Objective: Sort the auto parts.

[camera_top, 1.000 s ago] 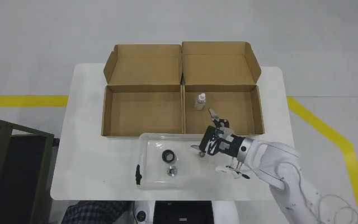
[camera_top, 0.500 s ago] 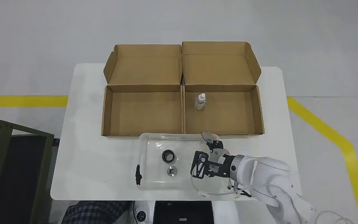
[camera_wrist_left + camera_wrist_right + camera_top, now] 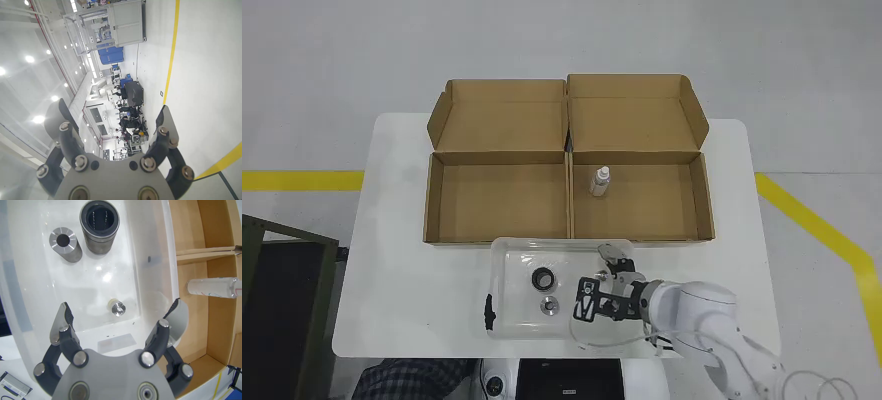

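Observation:
A clear plastic tray (image 3: pixel 517 255) at the table's front holds a black linear bearing (image 3: pixel 542 278) (image 3: pixel 99 236), a steel bushing (image 3: pixel 550 304) (image 3: pixel 65 247) and a small metal stud (image 3: pixel 117 308). My right gripper (image 3: pixel 587 298) (image 3: pixel 121 307) hangs open over the tray, and the stud lies below the gap between its fingers, untouched. One finger (image 3: pixel 177 311) stands above the tray wall on the box side. A white bottle (image 3: pixel 599 181) (image 3: pixel 211 288) stands in the right cardboard box (image 3: pixel 687 215). My left gripper (image 3: pixel 112 106) is open with nothing in it, facing the room.
Two open cardboard boxes stand side by side behind the tray, and the left box (image 3: pixel 497 205) has nothing in it. A small black piece (image 3: pixel 488 312) sits at the tray's left end. Bare white table lies to the left and right of the boxes.
My right gripper has moved from the edge of the right box toward the near left, over the right end of the tray. The parts in the tray have not moved.

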`<action>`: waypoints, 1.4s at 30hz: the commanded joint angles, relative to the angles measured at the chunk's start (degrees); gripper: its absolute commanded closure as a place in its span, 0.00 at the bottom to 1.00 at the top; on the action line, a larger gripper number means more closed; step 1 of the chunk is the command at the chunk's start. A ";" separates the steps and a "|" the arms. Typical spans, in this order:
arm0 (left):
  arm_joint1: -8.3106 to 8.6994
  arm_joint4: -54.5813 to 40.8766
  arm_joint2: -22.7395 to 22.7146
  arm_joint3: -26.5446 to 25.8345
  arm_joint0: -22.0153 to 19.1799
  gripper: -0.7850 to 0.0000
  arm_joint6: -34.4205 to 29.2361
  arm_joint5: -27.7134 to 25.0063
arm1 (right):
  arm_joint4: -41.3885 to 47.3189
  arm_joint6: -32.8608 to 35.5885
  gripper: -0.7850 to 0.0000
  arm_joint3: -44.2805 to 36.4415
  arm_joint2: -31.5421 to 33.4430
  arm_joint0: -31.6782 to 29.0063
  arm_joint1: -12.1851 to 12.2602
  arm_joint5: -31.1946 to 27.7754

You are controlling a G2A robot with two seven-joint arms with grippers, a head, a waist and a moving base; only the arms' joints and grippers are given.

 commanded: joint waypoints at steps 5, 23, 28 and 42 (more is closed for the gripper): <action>0.00 0.00 0.00 0.00 0.00 0.00 0.00 0.00 | -0.28 2.58 0.14 1.01 -1.29 0.92 -0.09 0.69; 0.00 0.00 0.00 0.00 0.00 0.00 0.00 0.00 | -2.37 6.46 0.53 4.60 -5.28 4.89 -0.68 2.76; 0.00 0.00 0.00 0.00 0.00 0.00 0.00 0.00 | -2.02 6.91 0.61 5.21 -5.67 5.36 -0.78 3.04; 0.00 0.00 0.00 0.00 0.00 0.00 0.00 0.00 | 0.70 6.14 1.00 5.62 -6.30 6.87 -0.94 2.04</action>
